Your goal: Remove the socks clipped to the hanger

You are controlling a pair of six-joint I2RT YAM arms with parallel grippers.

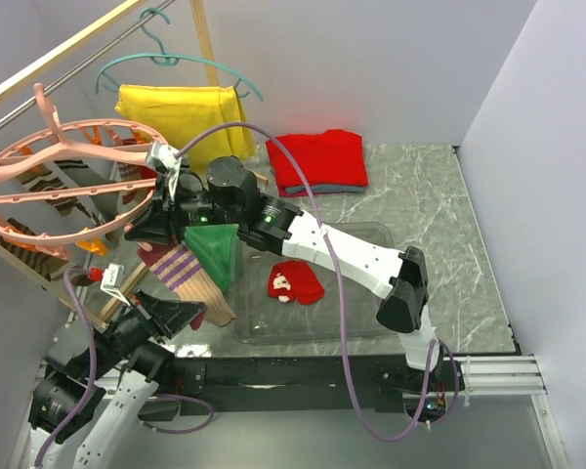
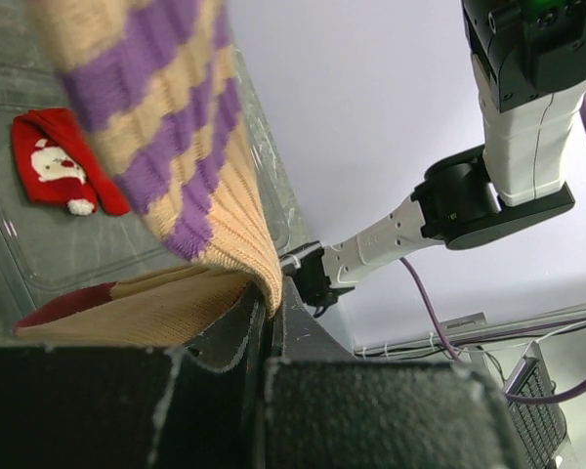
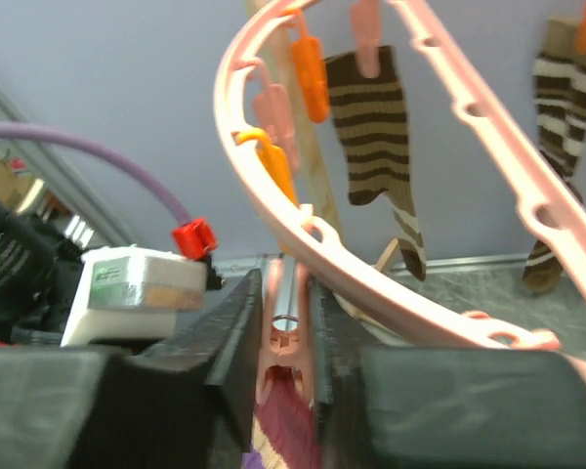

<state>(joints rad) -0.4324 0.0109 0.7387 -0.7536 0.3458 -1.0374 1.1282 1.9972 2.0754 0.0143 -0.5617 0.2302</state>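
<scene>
My left claw [image 2: 270,322] is squeezing tight on the bottom edge of the knitted purple-and-tan striped sock [image 2: 166,127]. Past it, a small red sock with a white figure [image 1: 295,283] is lying in the clear plastic tray [image 1: 356,315]. My right claw [image 3: 288,313] is pinching a little pink clip [image 3: 285,357] under the big pink ring hanger [image 3: 508,156], where brown striped socks [image 3: 371,127] are hanging.

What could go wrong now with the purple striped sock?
The right hand squeezes a pink clip; if it slips off, the clip may hold the purple striped sock fast. The left hand pinches only the sock's edge, so a pull may lose it. A hard pull may swing the hanger and its brown striped socks.
</scene>
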